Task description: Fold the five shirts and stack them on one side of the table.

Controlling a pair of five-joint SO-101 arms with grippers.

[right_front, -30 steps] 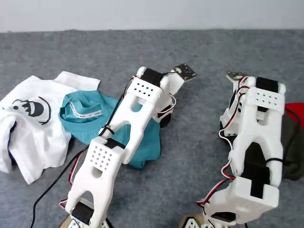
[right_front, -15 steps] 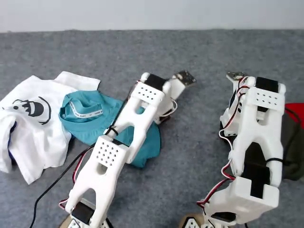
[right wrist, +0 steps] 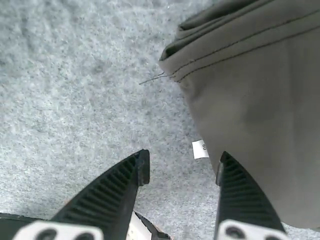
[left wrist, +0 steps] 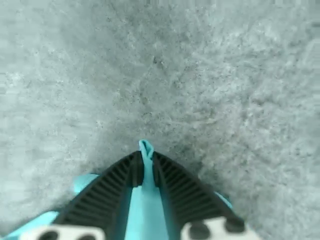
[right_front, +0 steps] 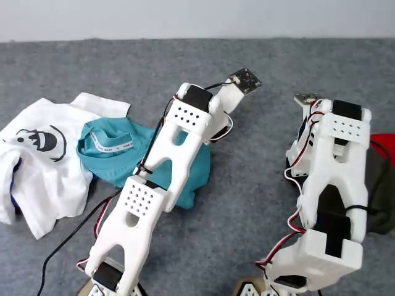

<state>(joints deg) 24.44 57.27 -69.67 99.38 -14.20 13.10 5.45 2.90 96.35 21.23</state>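
Note:
A teal shirt (right_front: pixel 117 154) lies left of centre on the grey carpeted table, partly under the left arm. My left gripper (left wrist: pixel 146 167) is shut on a fold of that teal shirt (left wrist: pixel 145 195), lifted above the grey surface. A white shirt (right_front: pixel 40 160) with a black print lies at the far left. My right gripper (right wrist: pixel 180 175) is open just above the carpet, beside the edge of an olive-grey folded shirt (right wrist: pixel 255 110). That olive shirt (right_front: pixel 379 191) sits at the right edge with a red one (right_front: pixel 386 145) behind it.
The right arm (right_front: pixel 330 185) stands over the right side of the table (right_front: pixel 278 74). A black cable (right_front: pixel 62 246) trails from the left arm's middle. Open grey carpet lies at the back and between the arms.
My left arm has swung its wrist up and toward the back, pulling the teal shirt's lower edge with it. The right arm has not moved.

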